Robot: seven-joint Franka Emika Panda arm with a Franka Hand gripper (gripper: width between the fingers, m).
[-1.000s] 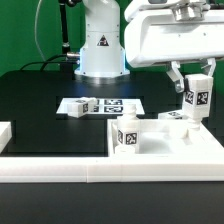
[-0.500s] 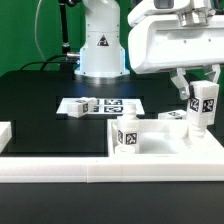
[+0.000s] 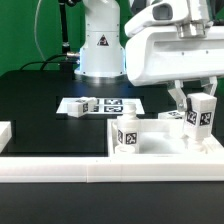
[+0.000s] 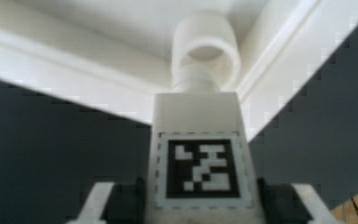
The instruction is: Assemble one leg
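One leg (image 3: 203, 116) stands upright, clenched in our gripper (image 3: 199, 100) at the corner of the white panel (image 3: 150, 165) on the exterior view's right, held plumb, we judge, so its narrow end seats squarely; contact looks unclear.

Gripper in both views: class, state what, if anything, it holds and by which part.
The gripper holds a stubby white plastic leg with square tags, fingers clamped on opposite sides of its upper end.

Leg (image 3: 203, 113) recorded white, blk-&-wht square tag on side. 2nd leg (image 3: 126, 137), at its 9 o'clock, same. Panel (image 3: 160, 146) white. Marker board (image 3: 106, 105) white w/ blk tags. Table (image 3: 45, 115) blk. Backdrop (image 3: 20, 35) green.
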